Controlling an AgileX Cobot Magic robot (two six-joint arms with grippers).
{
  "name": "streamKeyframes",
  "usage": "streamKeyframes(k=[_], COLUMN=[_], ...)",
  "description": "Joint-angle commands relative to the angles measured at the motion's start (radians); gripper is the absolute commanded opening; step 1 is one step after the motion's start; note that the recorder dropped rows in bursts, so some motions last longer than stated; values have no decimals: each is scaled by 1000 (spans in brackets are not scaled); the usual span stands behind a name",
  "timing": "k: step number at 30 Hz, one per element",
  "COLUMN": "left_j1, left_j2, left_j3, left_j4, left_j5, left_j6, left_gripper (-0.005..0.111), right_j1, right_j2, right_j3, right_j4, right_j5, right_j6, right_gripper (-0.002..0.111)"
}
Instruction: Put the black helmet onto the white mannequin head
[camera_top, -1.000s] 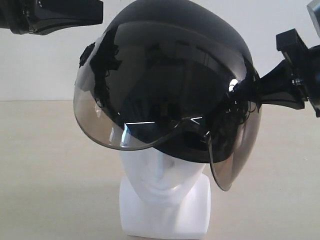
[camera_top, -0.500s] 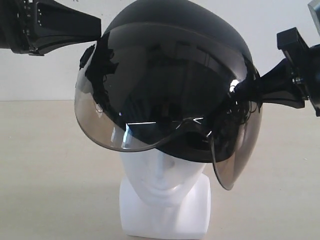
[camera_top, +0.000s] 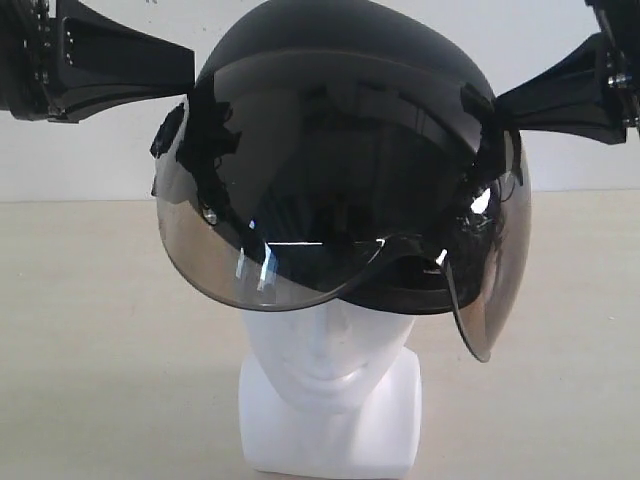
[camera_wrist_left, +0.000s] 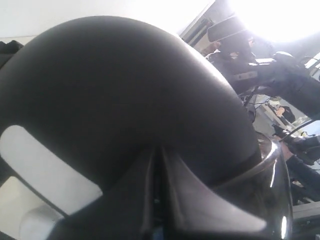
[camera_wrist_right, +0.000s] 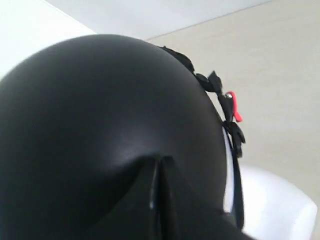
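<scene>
1. Position of black helmet (camera_top: 340, 110): seated on top of white mannequin head (camera_top: 325, 355), crown and forehead covered. Tilted and turned on the head in the exterior view.
2. Shell: round, matte black, smooth dome with no markings seen. Clearly wider than the head beneath it, overhanging on both sides.
3. Visor (camera_top: 290, 240): curved, smoke-tinted, glossy, down across the front of the helmet. Lower edge rising to a notch right of the middle. Nose, lips and chin showing below it. Room reflections and bright glints across the tint. One side panel hanging lower, on the right of the exterior view.
4. Trim: black strap pieces and a small red tab (camera_wrist_right: 234, 107) along the helmet's edge, picked out in the right wrist view.
5. Mannequin: glossy white, moulded face, short neck on blocky base (camera_top: 395, 430), upright on pale beige surface (camera_top: 100, 350).
6. Left gripper (camera_top: 188, 72): fingers pressed together, only a thin seam between them in the left wrist view. Tip against the upper side of the shell, just above the visor's corner. Nothing visibly pinched.
7. Right gripper (camera_top: 497, 105): fingers likewise pressed together, thin seam only in the right wrist view. Tip against the opposite side of the helmet, at the visor's upper edge. Nothing seen between the fingers.
</scene>
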Motion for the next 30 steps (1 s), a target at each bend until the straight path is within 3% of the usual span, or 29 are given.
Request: streamKeyframes(k=[1,16,25,30], left_j1=[-15,-5,102,110], left_j2=[7,-10,-25,-22], left_j3=[58,109,109,129], left_j4=[49,49,49,49], left_j5=[-6,-6,-6,-6], left_j6=[-4,-3,-6,-6], left_gripper=[4,4,4,4], right_j1=[25,44,44,44], right_j2=[-25,-80,-90,-90], right_j3=[-9,-24,-153,-196], right_j4=[105,116,89,89], right_j5=[152,161,161,161], right_j6=[6,31,117,141], right_gripper=[0,0,0,0])
